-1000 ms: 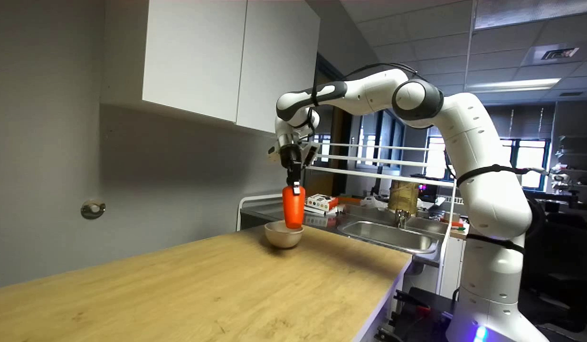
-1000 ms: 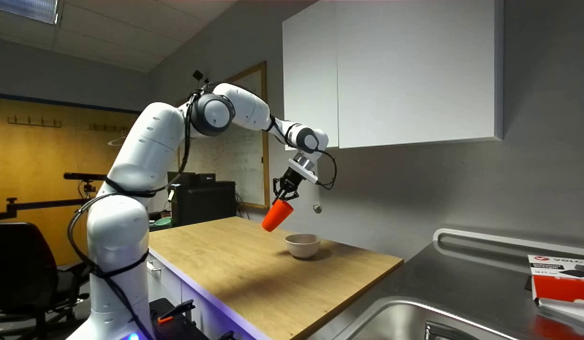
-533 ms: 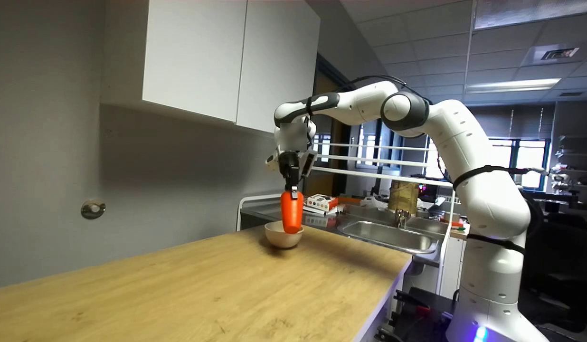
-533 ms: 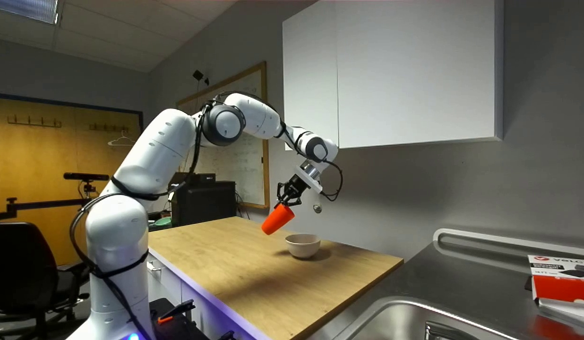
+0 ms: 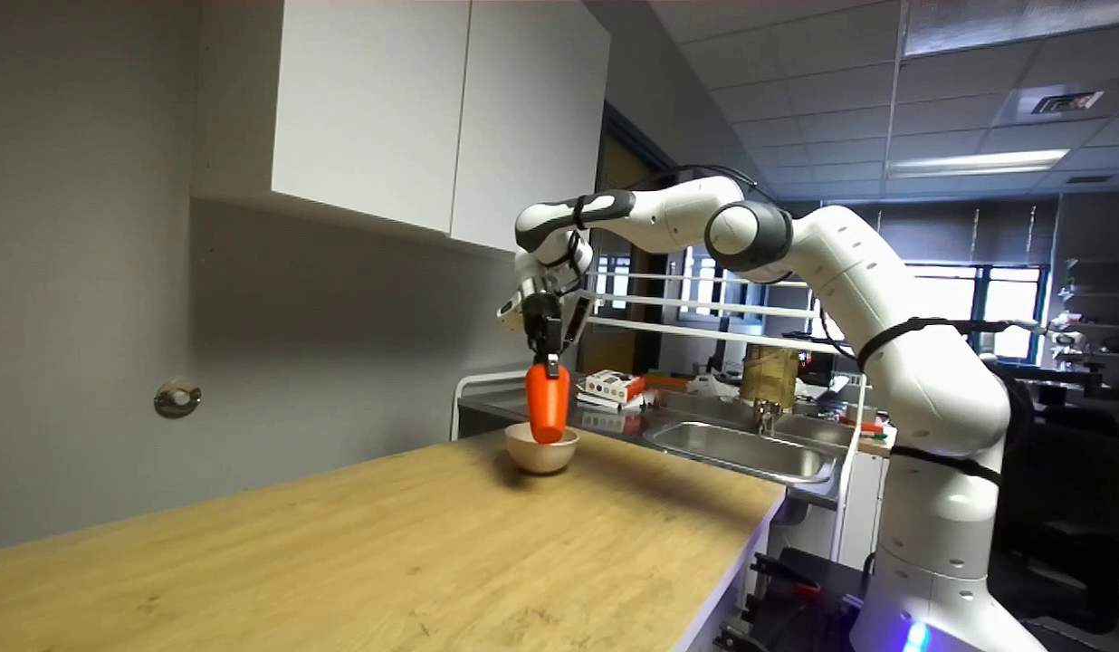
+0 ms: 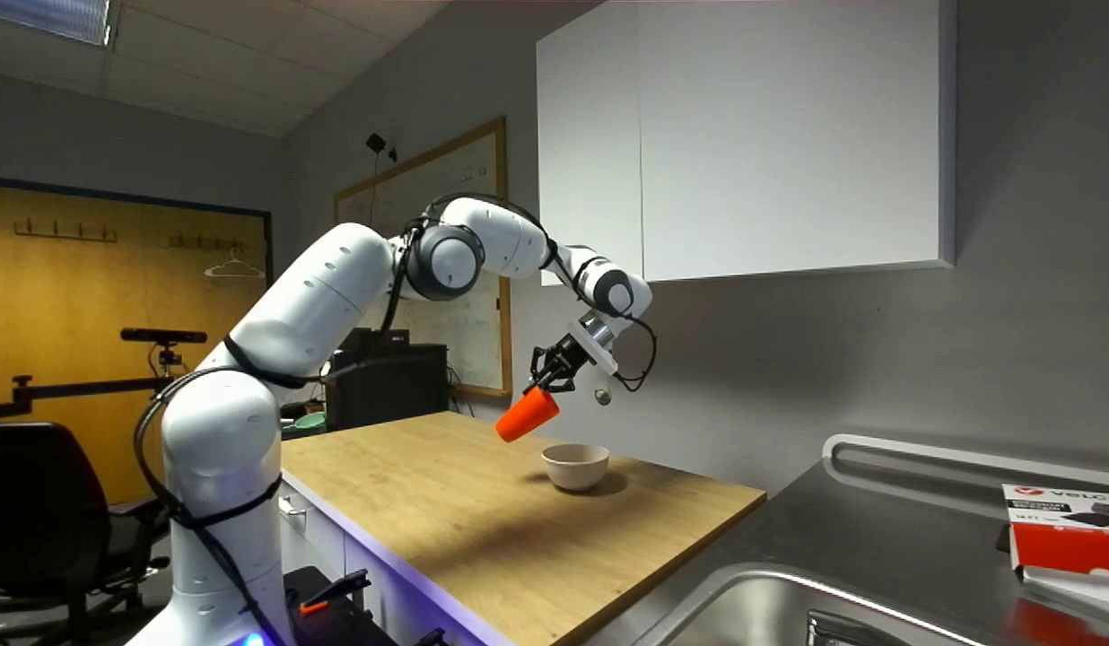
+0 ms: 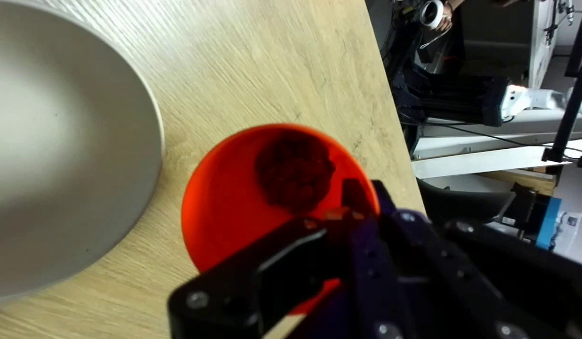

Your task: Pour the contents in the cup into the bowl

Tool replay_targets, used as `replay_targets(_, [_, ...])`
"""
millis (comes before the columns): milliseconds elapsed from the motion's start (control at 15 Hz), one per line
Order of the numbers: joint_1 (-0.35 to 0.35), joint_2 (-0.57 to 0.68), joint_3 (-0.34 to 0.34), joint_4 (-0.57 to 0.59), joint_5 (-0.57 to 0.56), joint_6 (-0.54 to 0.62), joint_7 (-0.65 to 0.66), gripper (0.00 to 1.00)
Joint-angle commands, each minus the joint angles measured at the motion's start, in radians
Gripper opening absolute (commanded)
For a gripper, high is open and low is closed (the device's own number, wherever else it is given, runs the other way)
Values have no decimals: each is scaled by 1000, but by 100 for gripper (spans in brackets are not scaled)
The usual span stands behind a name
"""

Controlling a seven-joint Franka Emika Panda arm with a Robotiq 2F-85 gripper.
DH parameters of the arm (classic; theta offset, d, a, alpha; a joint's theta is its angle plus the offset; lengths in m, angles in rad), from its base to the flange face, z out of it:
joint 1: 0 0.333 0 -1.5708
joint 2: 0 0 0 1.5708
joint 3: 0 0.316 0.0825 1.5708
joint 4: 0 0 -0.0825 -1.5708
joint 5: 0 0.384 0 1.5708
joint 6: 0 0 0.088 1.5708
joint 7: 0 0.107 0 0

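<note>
I have the red-orange cup held above the wooden table, and in an exterior view its long axis lies at a slant: the mouth faces up and toward the side where the bowl sits, while the narrower base points down and away from the bowl, back toward where the arm stands. Looked at across the table in an exterior view, the cup seems close to vertical, base down, and hides part of the bowl's rim. The two are apart; my wrist view shows a strip of wood between them, so the cup hangs just beside the bowl, on the arm's side. Down inside the cup I can see a dark red clump of small pieces; what they are I cannot make out. The bowl stands upright on the table. Only part of it falls within my wrist view, and the inside there is smooth and pale with a couple of tiny dark specks. My gripper has its fingers pinched narrow on the cup's rim, one tip inside the mouth and the other outside. The arm rises beside the table, bends at the elbow and reaches out over the wood, sloping down to the wrist near the white cabinet; from there the gripper slants down and back toward the base.
</note>
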Motion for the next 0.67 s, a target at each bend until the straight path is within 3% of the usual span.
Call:
replay_targets(0, [-16, 106, 35, 160, 44, -103, 42, 5])
replay_targets(600, [-61, 263, 65, 345, 139, -261, 138, 5])
